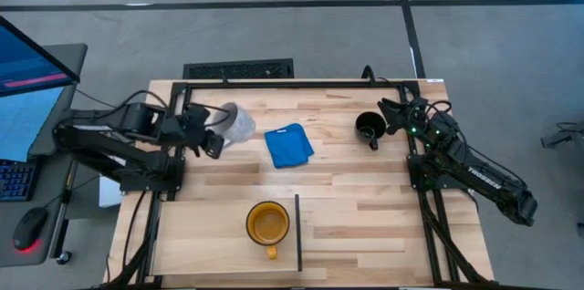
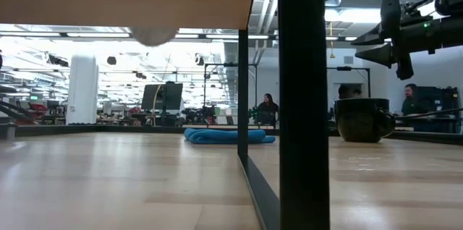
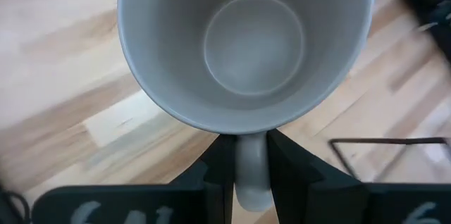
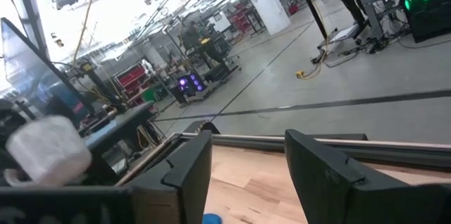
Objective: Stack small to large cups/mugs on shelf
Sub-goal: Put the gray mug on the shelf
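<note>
Grey-white mug (image 1: 239, 122): clamped by its handle in the left gripper (image 3: 250, 171), lifted clear of the table near the far-left edge; interior empty.
Yellow mug (image 1: 267, 223): upright on the shelf (image 1: 219, 235), just beside the dark divider (image 1: 298, 233); contents cannot be judged.
Black mug (image 1: 370, 127): upright on the planked table, far right; interior dark, unreadable.
Right gripper (image 4: 246, 164): fingers spread, holding nothing, raised just beside the black mug.
Blue cloth (image 1: 288, 145): flat between the grey-white and black mugs.
Low view: the divider blocks part of the scene.
</note>
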{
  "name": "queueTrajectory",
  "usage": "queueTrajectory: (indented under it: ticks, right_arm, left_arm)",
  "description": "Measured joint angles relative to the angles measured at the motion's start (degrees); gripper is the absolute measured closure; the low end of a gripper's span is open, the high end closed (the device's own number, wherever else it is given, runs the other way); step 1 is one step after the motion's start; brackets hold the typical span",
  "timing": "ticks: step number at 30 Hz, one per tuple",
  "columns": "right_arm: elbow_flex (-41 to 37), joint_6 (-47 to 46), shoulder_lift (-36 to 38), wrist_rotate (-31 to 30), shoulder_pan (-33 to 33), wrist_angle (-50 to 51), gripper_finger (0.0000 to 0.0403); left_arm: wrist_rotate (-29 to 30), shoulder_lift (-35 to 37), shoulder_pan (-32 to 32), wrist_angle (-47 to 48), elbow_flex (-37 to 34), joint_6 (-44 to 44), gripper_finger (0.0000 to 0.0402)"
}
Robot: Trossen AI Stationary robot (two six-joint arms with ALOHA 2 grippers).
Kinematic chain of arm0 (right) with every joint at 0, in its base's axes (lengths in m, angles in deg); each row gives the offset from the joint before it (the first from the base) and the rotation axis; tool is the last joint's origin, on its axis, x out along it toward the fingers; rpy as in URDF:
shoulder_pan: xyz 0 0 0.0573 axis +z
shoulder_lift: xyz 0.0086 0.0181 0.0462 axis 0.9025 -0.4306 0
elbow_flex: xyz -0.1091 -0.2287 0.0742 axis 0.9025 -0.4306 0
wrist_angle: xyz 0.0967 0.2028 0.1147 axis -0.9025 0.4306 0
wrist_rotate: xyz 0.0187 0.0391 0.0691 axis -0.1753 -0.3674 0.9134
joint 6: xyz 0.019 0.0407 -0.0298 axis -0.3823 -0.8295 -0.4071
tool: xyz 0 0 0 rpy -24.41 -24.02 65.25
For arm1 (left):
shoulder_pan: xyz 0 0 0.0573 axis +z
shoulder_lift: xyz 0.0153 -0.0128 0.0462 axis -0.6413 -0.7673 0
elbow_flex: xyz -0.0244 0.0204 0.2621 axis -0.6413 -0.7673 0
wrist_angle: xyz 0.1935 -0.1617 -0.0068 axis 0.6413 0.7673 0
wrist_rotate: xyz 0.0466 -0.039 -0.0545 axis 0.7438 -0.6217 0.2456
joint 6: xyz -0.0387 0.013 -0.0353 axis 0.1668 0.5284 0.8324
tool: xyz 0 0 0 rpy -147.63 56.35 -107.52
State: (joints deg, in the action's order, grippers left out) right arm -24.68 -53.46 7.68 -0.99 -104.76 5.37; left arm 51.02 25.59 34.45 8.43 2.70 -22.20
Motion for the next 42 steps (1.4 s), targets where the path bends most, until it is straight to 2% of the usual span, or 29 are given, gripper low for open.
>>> queueTrajectory:
  ticks: [5,13,18,26,31,37,42]
  right_arm:
    - [0.0,0.0,-0.02,-0.03,0.0,0.38,0.02]
    - [0.0,0.02,-0.02,-1.72,0.0,0.38,0.02]
    - [0.0,1.33,0.0,-2.8,0.0,0.38,0.02]
    - [0.0,1.4,-0.01,-2.78,0.0,0.31,0.02]
    - [0.0,1.49,-0.02,-2.67,0.0,0.44,0.02]
    - [0.0,1.49,0.0,-2.6,0.0,0.91,0.02]
    - [0.0,2.84,0.0,-2.58,0.0,1.14,0.02]
  left_arm:
    - [3.1,-2.14,-4.7,5.04,6.57,2.34,0.0354]
    - [-1.61,-10.18,-10.92,21.28,16.37,12.98,0.0354]
    - [-1.65,-13.96,-15.5,20.82,21.77,16.96,0.0354]
    - [-3.48,-18.56,-22.35,21.11,23.44,26.03,0.0354]
    - [-3.77,-19.46,-27.43,21.26,23.48,35.49,0.0354]
    - [-10.39,-22.29,-34.07,21.0,23.48,46.4,0.0354]
    - [-10.73,-24.55,-39.3,21.05,25.72,55.53,0.0354]
